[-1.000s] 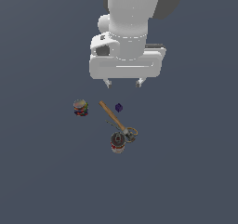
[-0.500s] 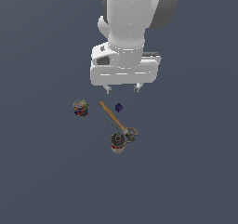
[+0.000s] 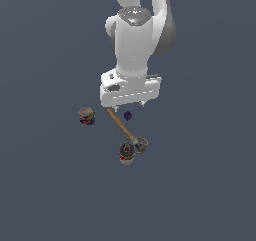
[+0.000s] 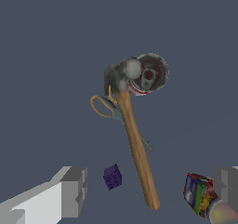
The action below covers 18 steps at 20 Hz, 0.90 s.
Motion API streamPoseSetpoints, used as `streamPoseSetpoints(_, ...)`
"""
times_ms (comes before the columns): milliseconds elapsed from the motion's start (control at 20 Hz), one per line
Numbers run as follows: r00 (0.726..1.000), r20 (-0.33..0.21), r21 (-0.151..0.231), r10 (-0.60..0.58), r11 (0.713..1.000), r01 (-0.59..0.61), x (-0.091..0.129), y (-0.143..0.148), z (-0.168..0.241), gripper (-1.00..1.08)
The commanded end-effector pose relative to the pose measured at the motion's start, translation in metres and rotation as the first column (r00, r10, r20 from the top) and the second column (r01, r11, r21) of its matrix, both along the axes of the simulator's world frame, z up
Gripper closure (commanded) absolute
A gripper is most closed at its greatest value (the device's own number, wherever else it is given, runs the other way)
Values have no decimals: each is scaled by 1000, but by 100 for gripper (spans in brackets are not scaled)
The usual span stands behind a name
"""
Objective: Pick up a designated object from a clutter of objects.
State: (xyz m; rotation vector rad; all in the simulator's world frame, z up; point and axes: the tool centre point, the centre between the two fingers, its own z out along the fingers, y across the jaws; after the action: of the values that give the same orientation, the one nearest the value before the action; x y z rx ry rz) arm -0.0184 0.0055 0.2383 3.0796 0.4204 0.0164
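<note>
The designated object, a tiny dark purple cube [image 3: 127, 115] [image 4: 112, 177], lies on the floor beside the handle of a wooden-handled hammer [image 3: 121, 126] [image 4: 135, 144]. My gripper [image 3: 129, 105] [image 4: 151, 190] hangs open just above the cube, touching nothing. In the wrist view the cube sits between the fingers, close to one finger [image 4: 74, 191], and the hammer handle's end lies between them as well. The rest of the clutter of objects is a striped round thing [image 3: 87, 116] [image 4: 199, 194], a dark-topped can [image 3: 126, 154] [image 4: 148, 73] and a pair of yellow-handled scissors [image 3: 142, 143] [image 4: 102, 106].
The hammer head [image 4: 122, 75] rests against the can, with the scissors beside it. The striped round thing lies right by the other finger [image 4: 227, 185]. All things rest on a flat dark grey floor [image 3: 200, 185].
The gripper has come down toward the clutter and now sits just above the cube. The objects have not moved.
</note>
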Motion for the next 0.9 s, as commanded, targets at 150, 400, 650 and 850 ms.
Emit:
streamPoseSetpoints(150,994,-8,1,111,994,-111,-23,-4,-50,-92)
streamPoseSetpoints(400,977,-13,6,212,977,-212,-49,-7,-91,-92)
streamPoseSetpoints(650,953,-16,15,304,953,-304,-78,-8,-126,-92)
streamPoseSetpoints(850,933,-16,21,359,933,-359,-98,-8,-145,-92)
